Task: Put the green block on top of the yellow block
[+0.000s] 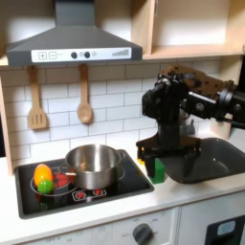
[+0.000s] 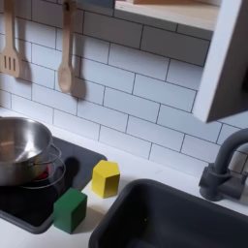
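Note:
The green block (image 2: 70, 210) sits at the stove's front corner beside the sink in the second exterior view. The yellow block (image 2: 106, 179) rests on the counter just behind it, a small gap apart. In the first exterior view the green block (image 1: 158, 172) shows below the black arm, with a sliver of the yellow block (image 1: 144, 163) to its left. My gripper (image 1: 156, 156) hangs in front of the two blocks. Its dark fingers are spread open. Nothing grips the green block.
A steel pot (image 1: 93, 165) stands on the black stove (image 1: 115, 189), with rounded green-and-yellow toy food (image 1: 43, 177) to its left. The dark sink (image 2: 174, 218) and grey faucet (image 2: 228, 170) lie right of the blocks. A wooden spatula (image 1: 36, 100) and spoon (image 1: 84, 96) hang on the wall.

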